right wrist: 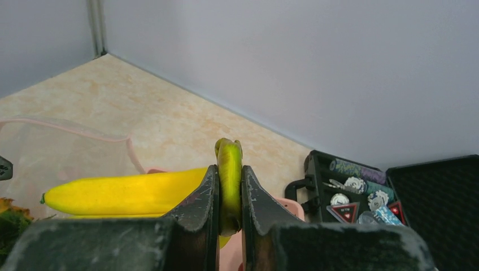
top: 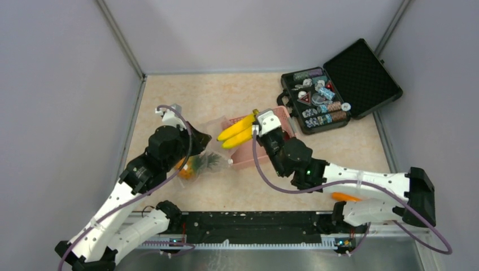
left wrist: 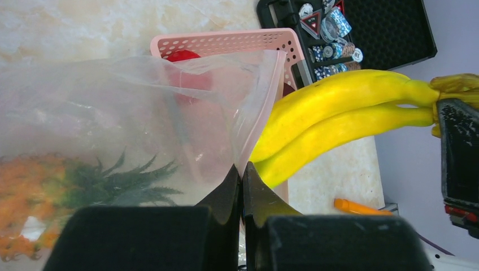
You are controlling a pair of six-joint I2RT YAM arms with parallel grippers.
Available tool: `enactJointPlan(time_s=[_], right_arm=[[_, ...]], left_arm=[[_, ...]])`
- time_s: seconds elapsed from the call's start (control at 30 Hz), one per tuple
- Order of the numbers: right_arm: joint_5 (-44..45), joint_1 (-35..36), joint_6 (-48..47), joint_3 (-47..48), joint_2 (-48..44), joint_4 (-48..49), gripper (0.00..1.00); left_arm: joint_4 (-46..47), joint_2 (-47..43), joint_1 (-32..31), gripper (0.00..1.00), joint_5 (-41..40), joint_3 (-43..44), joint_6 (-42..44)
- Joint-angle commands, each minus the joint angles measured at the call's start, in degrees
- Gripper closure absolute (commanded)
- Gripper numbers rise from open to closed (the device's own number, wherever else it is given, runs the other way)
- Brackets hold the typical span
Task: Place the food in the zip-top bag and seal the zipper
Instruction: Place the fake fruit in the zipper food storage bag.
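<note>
The clear zip-top bag [left wrist: 113, 113] is held up by my left gripper [left wrist: 242, 169], which is shut on the bag's edge right at the pale-pink zipper [left wrist: 265, 113]. An orange pineapple [left wrist: 68, 180] with green leaves lies inside the bag. My right gripper [right wrist: 230, 169] is shut on the green stem of the yellow banana bunch [right wrist: 124, 195]. It holds the bunch [top: 237, 131] in the air, tips toward the bag's mouth [top: 212, 132]. A red round fruit [left wrist: 183, 56] sits in the pink basket behind the bag. The dark maroon fruit is in the basket too.
The pink basket [top: 248, 157] stands under the bananas, against the bag. An open black case [top: 339, 84] of small trinkets lies at the back right. An orange stick [top: 345, 197] lies near the right arm's base. Grey walls close in the table.
</note>
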Motion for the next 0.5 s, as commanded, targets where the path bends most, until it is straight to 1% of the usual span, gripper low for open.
enactJointPlan(time_s=[0.0, 0.1, 0.17, 0.23, 0.27, 0.33, 0.37, 0.47], right_arm=[[8.3, 3.8, -9.3, 3.1, 4.0, 9.8, 1.0], [12.4, 6.6, -16.4, 3.4, 8.1, 16.9, 1.0], [14.8, 8.0, -21.8, 3.2, 10.7, 24.1, 1.0], [17.4, 9.0, -24.4, 3.8, 13.2, 30.1, 1.0], [18.6, 9.3, -24.5, 5.0, 14.5, 31.4, 1.0], [19.6, 9.5, -21.3, 7.3, 15.5, 27.9, 1.0], [19.8, 9.5, -18.1, 9.2, 15.7, 24.3, 1.0], [17.8, 9.5, -4.5, 13.2, 16.1, 9.7, 1.0]], left_arm=[[1.4, 0.9, 0.0, 1.0, 3.0, 2.6, 1.3], [0.8, 2.6, 0.0, 1.0, 5.1, 3.6, 1.8], [1.0, 2.9, 0.0, 1.0, 5.7, 3.6, 1.6], [1.5, 2.8, 0.0, 1.0, 5.9, 3.3, 1.4], [1.6, 2.7, 0.0, 1.0, 5.7, 3.1, 1.3], [1.7, 2.4, 0.0, 1.0, 5.4, 3.1, 1.2], [1.7, 2.3, 0.0, 1.0, 5.3, 3.1, 1.2], [2.2, 2.0, 0.0, 1.0, 5.3, 2.8, 0.8]])
